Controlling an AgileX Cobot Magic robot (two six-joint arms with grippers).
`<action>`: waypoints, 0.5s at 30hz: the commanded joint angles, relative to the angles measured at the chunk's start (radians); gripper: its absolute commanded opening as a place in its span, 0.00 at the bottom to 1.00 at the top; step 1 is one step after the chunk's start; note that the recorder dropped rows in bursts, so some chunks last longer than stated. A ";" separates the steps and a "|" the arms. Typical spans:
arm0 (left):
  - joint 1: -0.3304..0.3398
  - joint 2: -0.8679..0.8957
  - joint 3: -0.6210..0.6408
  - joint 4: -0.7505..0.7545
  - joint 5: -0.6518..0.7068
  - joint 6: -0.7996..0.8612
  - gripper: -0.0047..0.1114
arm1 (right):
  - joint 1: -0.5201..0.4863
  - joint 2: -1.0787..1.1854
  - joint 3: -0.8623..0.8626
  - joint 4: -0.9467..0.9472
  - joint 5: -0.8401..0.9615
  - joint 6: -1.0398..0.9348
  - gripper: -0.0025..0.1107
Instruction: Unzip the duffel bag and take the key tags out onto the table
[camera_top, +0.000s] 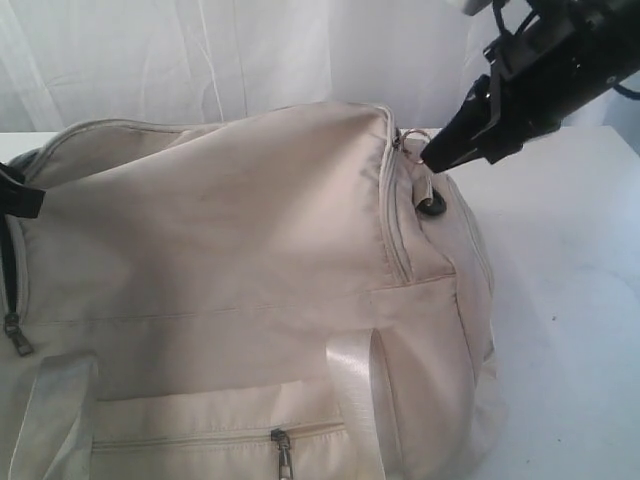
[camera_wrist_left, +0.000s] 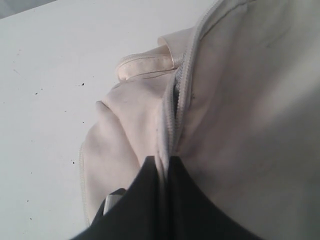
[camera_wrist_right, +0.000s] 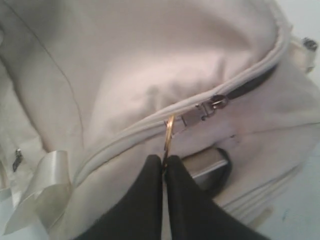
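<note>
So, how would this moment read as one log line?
left claw: shut on duffel bag seam | right claw: shut on zipper pull ring

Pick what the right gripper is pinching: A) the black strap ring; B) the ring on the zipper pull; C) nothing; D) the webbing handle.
B: the right gripper has its jaws shut on the thin metal ring hanging from the zipper pull of the duffel bag.

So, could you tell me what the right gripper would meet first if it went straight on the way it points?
The right gripper, shut on the zipper ring, would likely press into the duffel bag at its zipper seam, beside the slider; depth is unclear.
</note>
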 joint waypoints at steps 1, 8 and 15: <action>-0.002 -0.015 0.008 -0.002 0.022 -0.009 0.04 | 0.044 -0.055 0.091 -0.030 0.019 0.018 0.02; -0.002 -0.015 0.008 -0.002 0.024 -0.009 0.04 | 0.084 -0.187 0.241 -0.043 0.019 0.018 0.02; -0.002 -0.015 0.008 -0.002 0.024 -0.009 0.04 | 0.086 -0.332 0.343 -0.041 0.019 0.082 0.02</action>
